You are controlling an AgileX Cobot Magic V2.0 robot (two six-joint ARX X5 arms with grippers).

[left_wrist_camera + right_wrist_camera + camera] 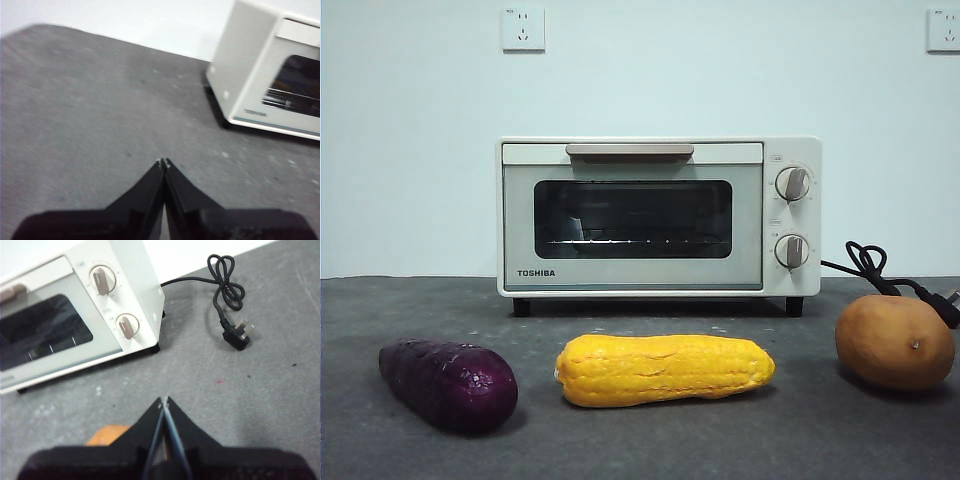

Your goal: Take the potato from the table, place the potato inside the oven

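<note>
The tan-brown potato [895,341] rests on the dark grey table [820,430] at the front right, with a small pale speck on its skin. In the right wrist view only a sliver of the potato [107,434] shows beside my right gripper [164,400], which hovers above it, shut and empty. The cream-white Toshiba oven [658,217] stands at the back centre with its dark glass door closed. My left gripper [163,162] is shut, holds nothing, and hangs over bare table to the left of the oven [270,70]. Neither arm shows in the front view.
A yellow corn cob [663,369] lies front centre and a dark purple oblong vegetable [448,384] front left. The oven's black cord and plug [231,300] trail on the table to the oven's right, behind the potato.
</note>
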